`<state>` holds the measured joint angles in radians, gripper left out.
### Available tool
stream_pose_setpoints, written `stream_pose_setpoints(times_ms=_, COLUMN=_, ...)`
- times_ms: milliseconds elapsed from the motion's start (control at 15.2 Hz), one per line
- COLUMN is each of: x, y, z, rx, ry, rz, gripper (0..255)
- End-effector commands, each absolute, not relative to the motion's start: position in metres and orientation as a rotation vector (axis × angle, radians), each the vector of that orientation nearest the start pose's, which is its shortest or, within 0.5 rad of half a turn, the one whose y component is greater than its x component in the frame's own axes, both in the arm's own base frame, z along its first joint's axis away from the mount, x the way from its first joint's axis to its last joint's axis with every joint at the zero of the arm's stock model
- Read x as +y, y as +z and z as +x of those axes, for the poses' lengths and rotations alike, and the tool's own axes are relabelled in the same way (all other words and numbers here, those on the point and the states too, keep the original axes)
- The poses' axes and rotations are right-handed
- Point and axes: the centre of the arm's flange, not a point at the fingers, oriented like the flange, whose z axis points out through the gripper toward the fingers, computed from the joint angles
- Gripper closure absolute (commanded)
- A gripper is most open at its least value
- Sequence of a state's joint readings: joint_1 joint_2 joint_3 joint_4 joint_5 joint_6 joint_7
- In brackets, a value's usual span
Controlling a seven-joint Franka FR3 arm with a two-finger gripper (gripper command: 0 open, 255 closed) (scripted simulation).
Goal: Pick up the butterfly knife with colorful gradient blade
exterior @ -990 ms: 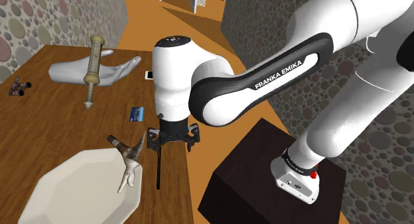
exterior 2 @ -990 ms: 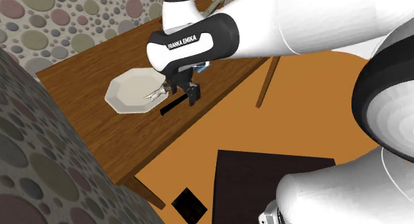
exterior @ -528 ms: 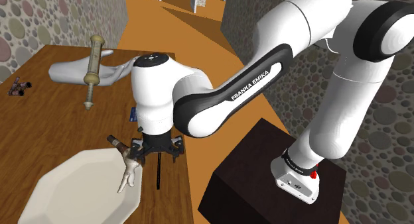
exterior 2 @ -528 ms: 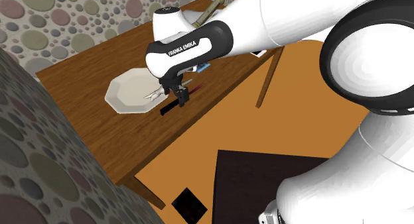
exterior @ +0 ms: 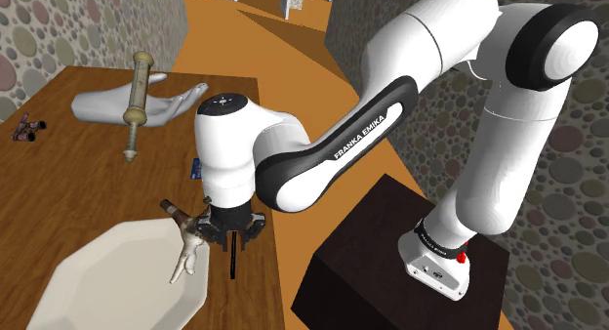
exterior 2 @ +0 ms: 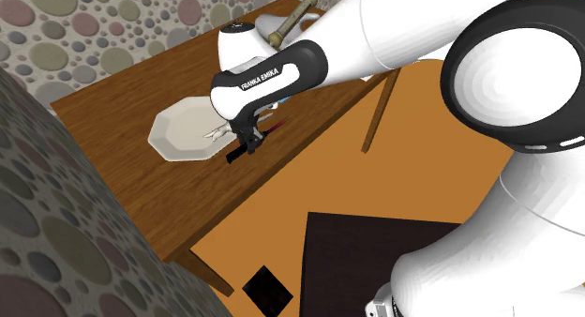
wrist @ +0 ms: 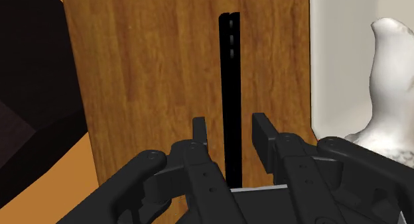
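Observation:
The butterfly knife [wrist: 229, 77] is a long thin black bar lying on the wooden table [exterior: 68, 182], beside the white plate [exterior: 98, 279]. In the shoulder view its black end [exterior: 232, 262] sticks out below the hand. In the second exterior view its black end [exterior 2: 234, 154] shows, and a reddish streak runs from the fingers toward the arm. My gripper [wrist: 230, 126] is low over the knife and straddles it. Both fingers [wrist: 199, 133] stand a small gap off the bar on either side, so nothing is clasped. The gripper [exterior: 230, 235] [exterior 2: 249, 146] hangs just off the plate's rim.
A pale hammer-like piece [exterior: 185, 255] lies on the plate [wrist: 318, 57], close to the fingers. Farther back are a white hand model [exterior: 107, 105] bearing a syringe-like rod [exterior: 137, 94], and a small dark object [exterior: 27, 131]. The table's edge runs just beside the knife, with my dark stand [exterior: 390, 260] beyond.
The hand has come down from above the table onto the knife and shifted toward the plate. The fingers have drawn in from wide apart to a narrow gap around the bar.

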<state>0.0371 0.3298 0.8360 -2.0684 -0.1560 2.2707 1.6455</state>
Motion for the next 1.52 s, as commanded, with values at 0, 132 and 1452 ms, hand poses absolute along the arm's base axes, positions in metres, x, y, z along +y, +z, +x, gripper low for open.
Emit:
stream_pose_setpoints(times_ms=0, x=0.433, y=0.321, z=0.385, rx=1.059, ry=0.188, rz=-2.92, gripper=255)
stream_pose_setpoints(times_ms=132, x=0.433, y=0.321, z=0.385, rx=1.059, ry=0.188, rz=-2.92, gripper=255)
stream_pose_setpoints(times_ms=1452, x=0.433, y=0.4, z=0.385, rx=1.059, ry=0.188, rz=-2.92, gripper=255)
